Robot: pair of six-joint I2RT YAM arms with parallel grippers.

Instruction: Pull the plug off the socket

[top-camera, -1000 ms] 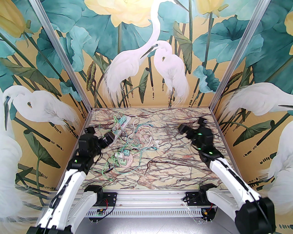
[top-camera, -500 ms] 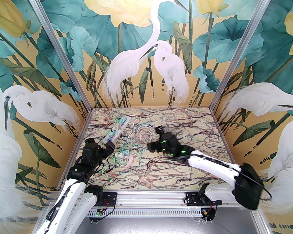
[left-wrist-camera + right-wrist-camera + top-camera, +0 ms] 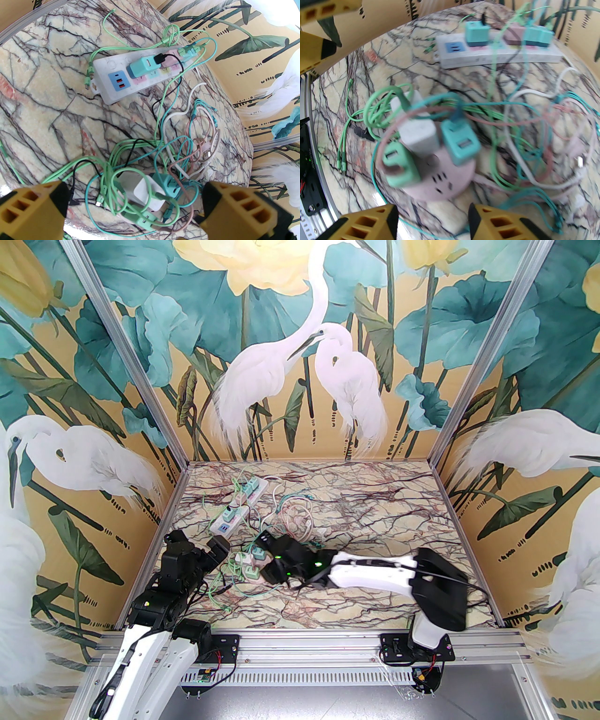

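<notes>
Socket point(image 3: 451, 186) carries three plugs point(image 3: 417, 134); right tool point(image 3: 432, 212) sits part-open beside it, empty; left tool point(image 3: 136, 195) wide open.

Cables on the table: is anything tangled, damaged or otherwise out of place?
Yes: the cables lie in a loose knot between the white power strip and the round pink socket, with green and teal loops draped over the three chargers plugged into it. That could snag a pull. No damage shows.

Plugs point(image 3: 460, 145) on socket point(image 3: 445, 187), strip point(image 3: 487, 59) behind
</notes>
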